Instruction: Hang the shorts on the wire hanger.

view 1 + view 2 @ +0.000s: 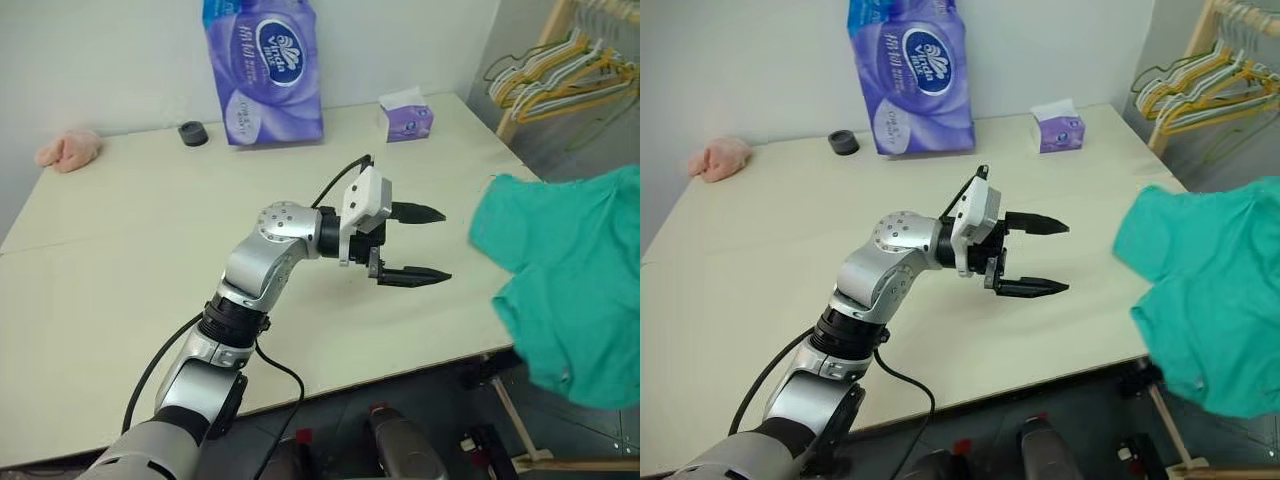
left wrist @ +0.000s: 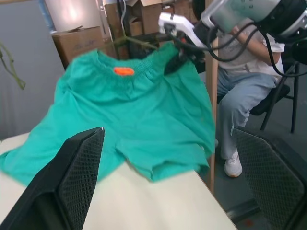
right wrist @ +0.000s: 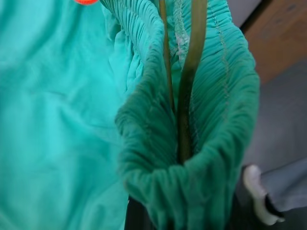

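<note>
Shorts [image 1: 575, 290] hung off the surface [image 1: 120, 260] edge, straight out past the left gripper [image 1: 425, 245], its fingers wide and empty. Left wrist view: waistband ran crosswise. Right wrist view: right gripper clamped waistband bunched around the wire hanger [image 3: 189, 81] (so left arm's nearer the free cloth).

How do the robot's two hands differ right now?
The left gripper has its fingers spread wide and holds nothing, hanging over the table; the right gripper is shut on the shorts and the wire hanger, beyond the table's edge. Both have black fingers.
</note>
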Robot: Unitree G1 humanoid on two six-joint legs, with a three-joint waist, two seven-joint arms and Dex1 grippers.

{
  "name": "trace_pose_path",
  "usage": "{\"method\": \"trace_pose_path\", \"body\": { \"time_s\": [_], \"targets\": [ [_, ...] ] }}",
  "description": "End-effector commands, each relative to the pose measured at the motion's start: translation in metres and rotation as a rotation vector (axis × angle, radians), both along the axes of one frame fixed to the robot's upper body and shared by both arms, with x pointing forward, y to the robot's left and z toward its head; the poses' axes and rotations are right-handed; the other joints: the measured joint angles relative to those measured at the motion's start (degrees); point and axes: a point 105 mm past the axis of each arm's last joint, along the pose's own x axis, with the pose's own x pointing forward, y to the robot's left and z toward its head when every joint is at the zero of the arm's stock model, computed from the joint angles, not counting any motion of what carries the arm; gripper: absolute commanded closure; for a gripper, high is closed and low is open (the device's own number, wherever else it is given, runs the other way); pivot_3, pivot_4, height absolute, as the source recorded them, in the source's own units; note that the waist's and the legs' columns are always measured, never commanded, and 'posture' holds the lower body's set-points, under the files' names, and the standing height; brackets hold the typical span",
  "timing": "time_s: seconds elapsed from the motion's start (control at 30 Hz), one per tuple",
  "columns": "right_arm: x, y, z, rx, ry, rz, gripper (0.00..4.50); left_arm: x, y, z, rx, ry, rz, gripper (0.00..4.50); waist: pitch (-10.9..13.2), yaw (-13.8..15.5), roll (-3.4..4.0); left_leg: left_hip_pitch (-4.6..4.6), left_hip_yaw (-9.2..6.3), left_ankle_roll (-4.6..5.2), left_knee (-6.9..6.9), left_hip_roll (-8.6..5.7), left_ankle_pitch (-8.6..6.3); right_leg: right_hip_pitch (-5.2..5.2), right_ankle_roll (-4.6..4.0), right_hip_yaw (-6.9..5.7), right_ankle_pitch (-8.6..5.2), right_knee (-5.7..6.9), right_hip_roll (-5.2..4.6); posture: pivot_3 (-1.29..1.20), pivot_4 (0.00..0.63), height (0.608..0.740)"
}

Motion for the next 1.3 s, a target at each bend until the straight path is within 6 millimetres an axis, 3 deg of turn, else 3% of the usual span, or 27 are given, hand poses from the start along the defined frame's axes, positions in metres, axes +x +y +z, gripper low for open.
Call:
{"method": "trace_pose_path", "body": {
  "time_s": [0.03, 0.23, 0.4, 0.73, 1.13, 1.3],
  "targets": [
    [0.008, -0.015, 0.042, -0.109, -0.11, -0.05, 4.5, -0.006, -0.006, 0.013, -0.025, -0.091, -0.016, 0.03, 0.2, -0.6, 0.02, 0.04, 0.14, 0.05, 0.0, 0.0, -0.03, 0.0, 0.01, 0.05, -0.01, 0.0, 0.0, -0.42, 0.208, 0.74],
    [0.014, -0.04, 0.066, -0.101, -0.199, -0.158, 4.5, -0.008, -0.007, 0.015, -0.028, -0.109, -0.017, 0.03, 0.6, -1.3, 0.08, 0.18, 0.66, 0.26, 0.01, -0.01, -0.17, 0.0, 0.08, 0.48, -0.04, -0.02, -0.02, -0.41, 0.213, 0.74],
    [0.022, -0.046, 0.064, 0.071, -0.225, -0.214, 4.5, -0.01, -0.009, 0.018, -0.038, -0.123, -0.023, 0.03, 1.0, -1.6, 0.14, 0.34, 0.97, 0.32, -0.01, -0.01, -0.21, 0.0, 0.15, 0.78, -0.02, -0.02, -0.02, -0.41, 0.22, 0.74],
    [0.029, -0.033, 0.049, 0.368, -0.223, -0.287, 4.5, -0.014, -0.021, 0.04, -0.097, -0.146, -0.093, 0.03, 1.6, -2.0, 0.19, 0.5, 1.72, 0.5, -0.01, -0.06, -0.33, 0.0, 0.7, 1.74, 0.17, -0.3, -0.04, -0.42, 0.225, 0.74],
    [0.037, -0.012, 0.044, 0.431, -0.253, -0.255, 4.5, -0.012, -0.04, 0.085, -0.148, -0.183, -0.229, 0.03, 1.7, -3.3, 0.3, 0.45, 2.31, 0.8, 0.01, -0.04, -0.51, 0.0, 1.37, 2.16, 0.56, -1.13, -0.07, -0.43, 0.226, 0.74],
    [0.039, -0.009, 0.047, 0.427, -0.279, -0.25, 4.5, -0.014, -0.052, 0.093, -0.137, -0.173, -0.293, 0.03, 1.9, -4.0, 0.33, 0.45, 2.57, 1.07, 0.01, -0.05, -0.66, 0.0, 1.48, 2.39, 0.59, -1.31, -0.09, -0.43, 0.227, 0.74]
  ]
}}
